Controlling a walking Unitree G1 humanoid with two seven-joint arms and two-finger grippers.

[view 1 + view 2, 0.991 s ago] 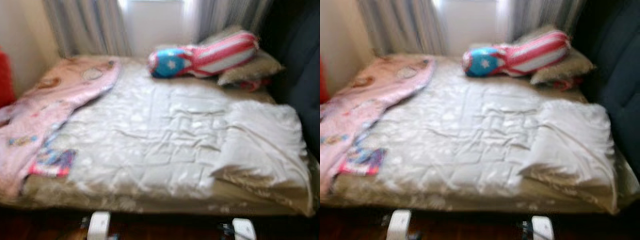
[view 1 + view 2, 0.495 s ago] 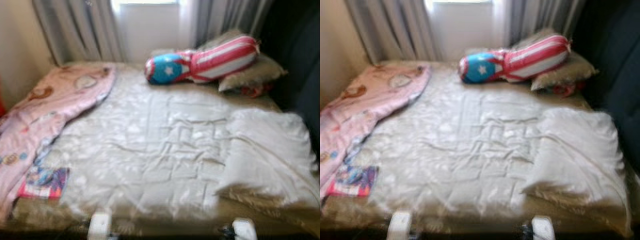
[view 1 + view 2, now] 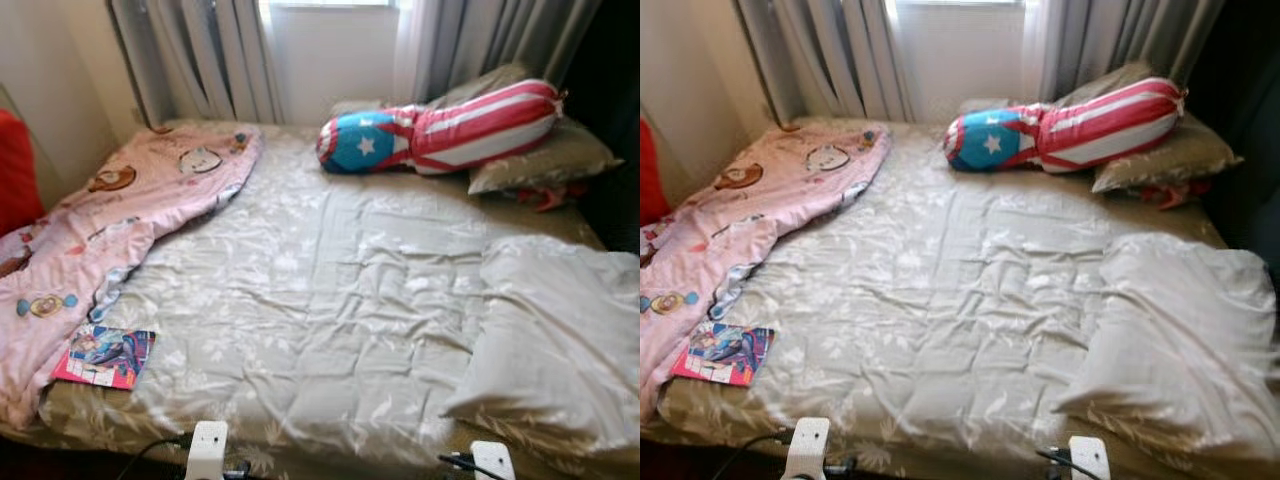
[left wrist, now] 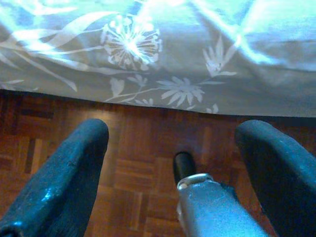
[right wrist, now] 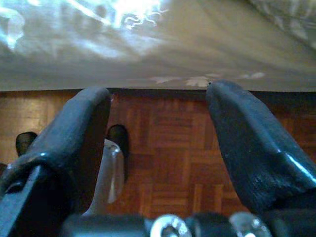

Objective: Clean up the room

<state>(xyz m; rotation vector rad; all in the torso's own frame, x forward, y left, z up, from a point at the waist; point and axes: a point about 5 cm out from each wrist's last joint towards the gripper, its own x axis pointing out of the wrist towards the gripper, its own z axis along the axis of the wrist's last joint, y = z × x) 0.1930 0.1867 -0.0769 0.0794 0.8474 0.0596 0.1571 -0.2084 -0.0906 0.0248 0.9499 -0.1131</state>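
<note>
I am looking down at a bed (image 3: 330, 330) covered with a grey-beige floral quilt, wrinkled across the middle of the frame. A pink blanket (image 3: 110, 220) with cartoon prints lies bunched along the left side, running from the upper left down to the lower left corner. Just beside its lower end, at the lower left of the frame, a colourful magazine (image 3: 104, 356) lies flat on the quilt. At the upper right, a red, white and blue bolster (image 3: 440, 128) with a star rests against a beige pillow (image 3: 545, 158), with something red tucked under that pillow. A pillow lies at the lower right. Grey curtains (image 3: 220, 60) hang behind the bed at the top of the frame.

In the wrist views, I see both arms hanging low over the parquet floor (image 4: 148, 163) at the bed's edge. The left gripper (image 4: 173, 173) has its 2 fingers spread wide with nothing between them. The right gripper (image 5: 158, 148) is likewise spread apart, holding nothing.
</note>
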